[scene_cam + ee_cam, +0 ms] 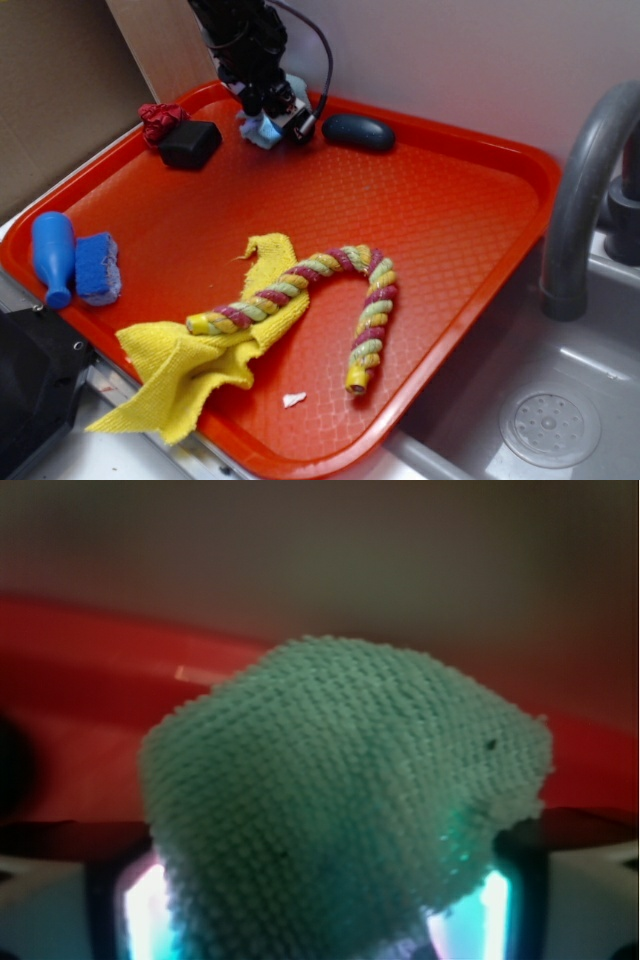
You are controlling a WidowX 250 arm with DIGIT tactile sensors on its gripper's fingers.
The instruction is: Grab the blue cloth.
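The blue cloth [258, 131] is a small pale terry bundle at the back of the red tray [440, 220]. My gripper [270, 115] reaches down from above and is shut on it. In the wrist view the blue cloth [340, 780] bulges up between the two fingers and fills the gap from side to side. My gripper [315, 900] shows only as dark finger edges at both sides, with the red tray [70, 670] blurred behind. Whether the cloth is off the tray floor I cannot tell.
A black block [190, 143] and a red crumpled item [158, 118] lie just left of the gripper, a dark oval object [358, 132] just right. Nearer are a blue bottle [52, 258], blue ridged sponge [98, 268], yellow cloth [190, 360] and rope toy [372, 310]. A faucet [585, 200] stands right.
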